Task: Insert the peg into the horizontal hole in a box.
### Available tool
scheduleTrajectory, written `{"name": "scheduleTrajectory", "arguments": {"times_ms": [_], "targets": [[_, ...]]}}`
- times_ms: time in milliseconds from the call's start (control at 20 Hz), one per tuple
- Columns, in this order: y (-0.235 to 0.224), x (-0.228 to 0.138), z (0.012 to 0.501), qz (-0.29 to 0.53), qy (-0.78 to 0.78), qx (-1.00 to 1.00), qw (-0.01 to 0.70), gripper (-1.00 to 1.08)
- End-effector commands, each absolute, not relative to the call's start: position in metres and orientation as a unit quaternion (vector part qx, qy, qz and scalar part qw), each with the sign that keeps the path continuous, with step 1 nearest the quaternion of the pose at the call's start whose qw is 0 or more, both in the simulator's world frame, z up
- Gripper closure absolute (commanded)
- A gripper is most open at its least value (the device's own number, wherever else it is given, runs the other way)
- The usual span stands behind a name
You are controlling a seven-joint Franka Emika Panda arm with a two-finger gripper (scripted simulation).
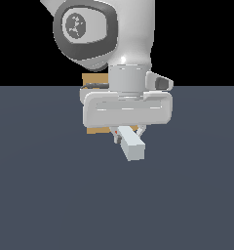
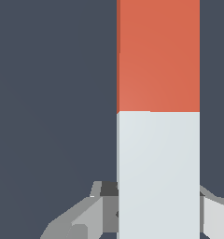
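Observation:
The peg point(image 1: 133, 145) is held off the floor, its pale grey-white end pointing toward the exterior camera. In the wrist view the peg point(image 2: 158, 140) runs lengthwise, with the red-orange half farther from the fingers point(image 2: 97, 207) than the white half. My gripper point(image 1: 127, 133) is shut on the peg's white part, with a finger on each side. The tan box point(image 1: 93, 79) stands behind my hand. Only its upper corner and a strip below the hand show. The horizontal hole is hidden behind my arm. The box is out of the wrist view.
A flat dark grey-blue floor point(image 1: 50, 195) spreads around the gripper. The white arm and hand point(image 1: 127, 108) block the middle of the exterior view.

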State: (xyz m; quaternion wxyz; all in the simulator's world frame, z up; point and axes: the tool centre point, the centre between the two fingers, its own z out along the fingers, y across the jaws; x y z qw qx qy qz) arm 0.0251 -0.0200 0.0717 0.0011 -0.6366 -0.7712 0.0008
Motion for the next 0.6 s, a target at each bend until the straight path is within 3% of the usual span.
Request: {"name": "scheduleTrajectory", "arguments": {"times_ms": [0, 550], "targets": [[0.001, 0.022, 0.078, 0.000, -0.772, -0.635, 0.000, 1.08], [0.030, 0.017, 0.084, 0.000, -0.774, -0.633, 0.000, 1.08]]}}
